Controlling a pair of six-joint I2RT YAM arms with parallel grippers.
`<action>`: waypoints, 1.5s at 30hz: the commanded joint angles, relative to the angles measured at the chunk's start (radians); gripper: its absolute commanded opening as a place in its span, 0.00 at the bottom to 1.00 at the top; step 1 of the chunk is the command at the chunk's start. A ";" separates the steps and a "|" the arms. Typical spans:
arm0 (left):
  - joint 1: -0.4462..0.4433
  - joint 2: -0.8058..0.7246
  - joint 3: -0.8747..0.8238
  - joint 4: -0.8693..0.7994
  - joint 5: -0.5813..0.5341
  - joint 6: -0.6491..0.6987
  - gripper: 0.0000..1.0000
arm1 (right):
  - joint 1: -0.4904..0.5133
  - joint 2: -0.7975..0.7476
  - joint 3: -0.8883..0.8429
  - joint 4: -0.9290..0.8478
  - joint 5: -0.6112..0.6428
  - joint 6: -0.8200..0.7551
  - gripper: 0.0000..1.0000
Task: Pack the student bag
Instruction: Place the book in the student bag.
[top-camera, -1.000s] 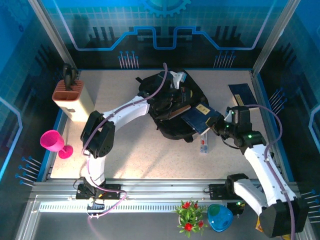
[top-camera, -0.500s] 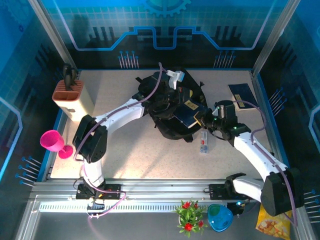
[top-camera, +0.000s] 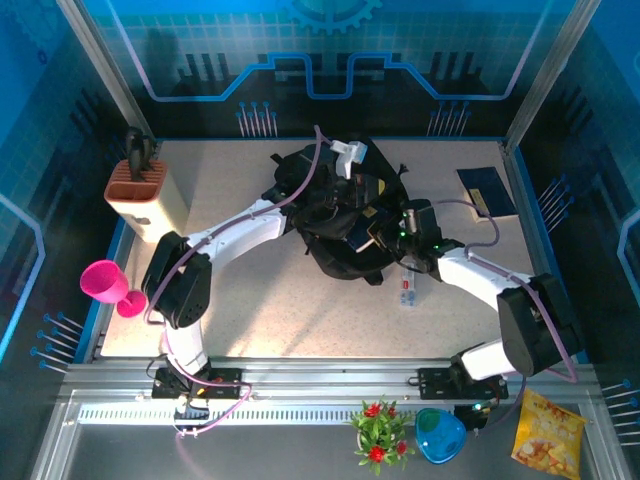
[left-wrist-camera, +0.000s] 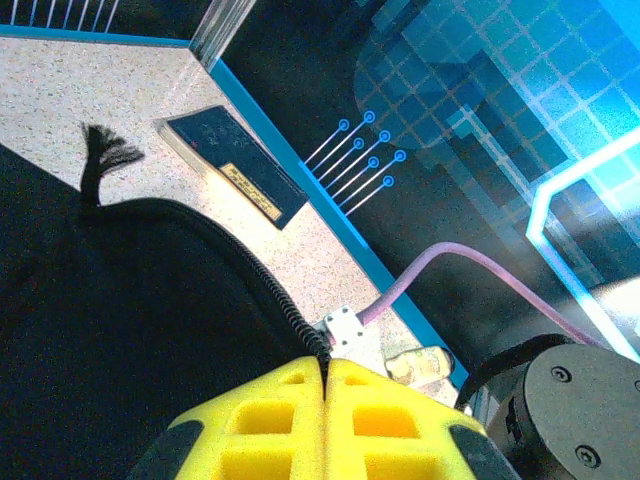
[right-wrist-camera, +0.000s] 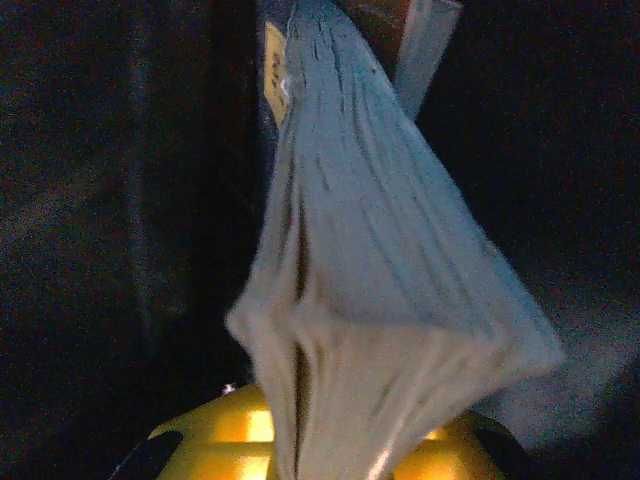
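The student bag (top-camera: 340, 250), a black backpack, lies in the middle of the table. My left gripper (top-camera: 345, 162) is above its far edge and shut on the zip edge (left-wrist-camera: 300, 325), holding the mouth up; the yellow fingertips (left-wrist-camera: 290, 400) meet on the fabric. My right gripper (top-camera: 388, 232) is at the bag's right side, shut on a dark blue book (top-camera: 362, 232) that is mostly inside the opening. In the right wrist view the book's fanned pages (right-wrist-camera: 380, 270) rise from between the yellow fingers (right-wrist-camera: 215, 425), with dark bag interior (right-wrist-camera: 100, 200) all round.
A second dark blue book (top-camera: 487, 190) lies at the back right, also in the left wrist view (left-wrist-camera: 235, 165). A small white tube (top-camera: 407, 290) lies beside the bag. A tan holder (top-camera: 140, 195) stands back left and a pink cup (top-camera: 108, 283) at the left edge. A plant, a blue bowl and a snack bag sit by the front rail.
My right arm has swung left and pushed the book from beside the bag into its opening. My left gripper lifted the bag's edge slightly and then held still.
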 joint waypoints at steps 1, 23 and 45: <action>-0.005 -0.084 0.004 0.055 0.016 0.016 0.00 | 0.014 -0.043 0.044 -0.117 0.095 0.014 0.08; 0.015 -0.069 -0.012 0.111 0.004 -0.095 0.01 | 0.040 0.176 0.072 0.086 0.215 0.138 0.11; 0.095 -0.019 -0.085 0.084 -0.017 -0.183 0.04 | 0.085 -0.184 0.007 -0.274 0.174 -0.042 0.76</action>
